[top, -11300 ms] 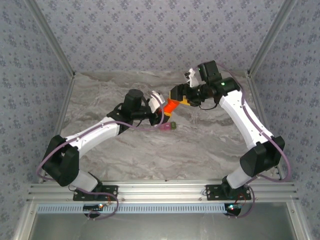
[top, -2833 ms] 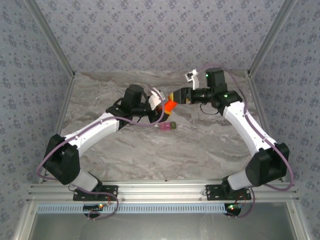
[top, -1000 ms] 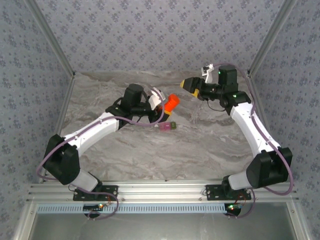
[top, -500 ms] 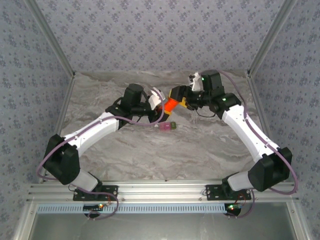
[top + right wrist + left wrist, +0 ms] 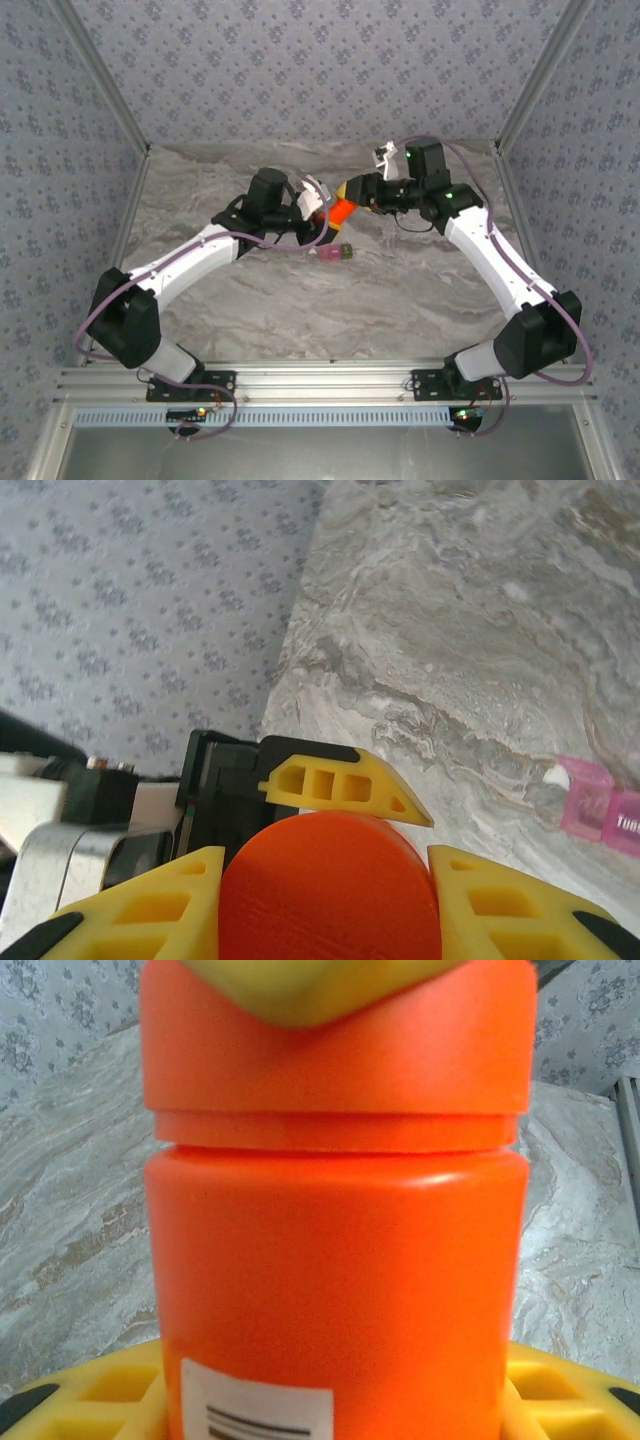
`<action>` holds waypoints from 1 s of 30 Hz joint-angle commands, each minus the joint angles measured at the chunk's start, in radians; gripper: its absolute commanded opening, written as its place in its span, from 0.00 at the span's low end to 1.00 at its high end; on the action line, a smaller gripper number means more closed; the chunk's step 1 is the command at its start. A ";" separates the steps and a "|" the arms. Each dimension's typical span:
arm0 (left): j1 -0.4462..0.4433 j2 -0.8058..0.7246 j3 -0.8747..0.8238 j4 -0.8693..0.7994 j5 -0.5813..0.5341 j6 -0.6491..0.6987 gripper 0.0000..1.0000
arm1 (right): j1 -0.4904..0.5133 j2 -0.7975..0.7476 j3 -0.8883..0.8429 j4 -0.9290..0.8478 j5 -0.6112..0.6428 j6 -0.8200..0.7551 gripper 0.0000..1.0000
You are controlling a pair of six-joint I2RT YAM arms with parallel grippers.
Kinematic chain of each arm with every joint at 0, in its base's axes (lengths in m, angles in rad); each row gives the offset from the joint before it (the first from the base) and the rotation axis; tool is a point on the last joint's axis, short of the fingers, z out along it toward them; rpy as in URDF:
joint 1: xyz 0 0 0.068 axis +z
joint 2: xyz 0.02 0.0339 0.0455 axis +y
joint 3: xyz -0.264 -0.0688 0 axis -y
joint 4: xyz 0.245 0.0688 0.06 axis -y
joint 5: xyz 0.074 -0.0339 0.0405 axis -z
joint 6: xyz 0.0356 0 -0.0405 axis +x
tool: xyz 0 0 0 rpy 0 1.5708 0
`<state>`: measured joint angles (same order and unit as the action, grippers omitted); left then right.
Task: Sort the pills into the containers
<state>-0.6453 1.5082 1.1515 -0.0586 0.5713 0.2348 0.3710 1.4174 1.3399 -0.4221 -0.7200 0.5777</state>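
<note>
Meanwhile the left gripper gripped the orange bottle by its body above the table. The right gripper had its yellow fingers closed against both sides of the cap. The containers lay on the table nearby, clear of both.

A table top with grey and beige marble veining is being enclosed on three sides by walls papered in pale blue-grey with a small floral print. The back corners are being framed by slanted aluminium posts. The near edge is being bordered by a ribbed aluminium rail. The whole enclosure is being lit evenly by soft, diffuse light, and only faint shadows are being cast on the marble.
</note>
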 commanded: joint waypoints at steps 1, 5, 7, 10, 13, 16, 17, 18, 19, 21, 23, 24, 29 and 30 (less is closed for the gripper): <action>0.001 -0.003 0.037 0.029 0.033 0.007 0.00 | -0.030 -0.017 0.016 0.006 -0.037 -0.274 0.36; 0.002 -0.001 0.037 0.028 0.036 0.006 0.00 | -0.121 -0.008 -0.005 0.097 -0.163 -0.334 0.35; 0.001 -0.002 0.034 0.024 0.036 0.006 0.00 | -0.147 -0.003 0.000 0.122 -0.192 -0.328 0.34; 0.002 -0.006 0.032 0.025 0.035 0.007 0.00 | -0.164 0.002 0.010 0.119 -0.196 -0.309 0.34; 0.002 -0.005 0.032 0.029 0.033 0.007 0.00 | -0.155 -0.005 0.006 0.109 -0.185 -0.269 0.38; 0.002 0.000 0.032 0.037 0.035 0.003 0.00 | -0.126 -0.035 -0.028 0.128 -0.130 -0.219 0.73; 0.002 0.002 0.034 0.036 0.036 0.004 0.00 | -0.123 -0.044 -0.035 0.131 -0.109 -0.189 0.77; 0.001 0.005 0.035 0.034 0.037 0.004 0.00 | -0.126 -0.048 -0.039 0.125 -0.090 -0.164 0.78; 0.002 0.006 0.036 0.031 0.035 0.004 0.00 | -0.127 -0.058 -0.045 0.122 -0.074 -0.127 0.78; 0.003 0.005 0.035 0.027 0.036 0.006 0.00 | -0.129 -0.067 -0.047 0.095 -0.014 -0.052 0.78; 0.002 0.007 0.037 0.026 0.036 0.007 0.00 | -0.127 -0.067 -0.045 0.067 0.017 0.037 0.79; 0.003 0.007 0.036 0.026 0.036 0.006 0.00 | -0.125 -0.065 -0.043 0.055 0.025 0.100 0.78; 0.003 0.016 0.043 0.023 0.038 0.004 0.00 | -0.073 -0.051 -0.015 -0.009 0.072 0.227 0.77; 0.003 0.017 0.045 0.022 0.039 0.005 0.00 | -0.059 -0.049 -0.001 -0.021 0.078 0.230 0.77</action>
<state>-0.6434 1.5097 1.1755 -0.0345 0.5838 0.2379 0.2752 1.3743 1.3006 -0.3859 -0.6884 0.6998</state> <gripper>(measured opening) 0.513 0.772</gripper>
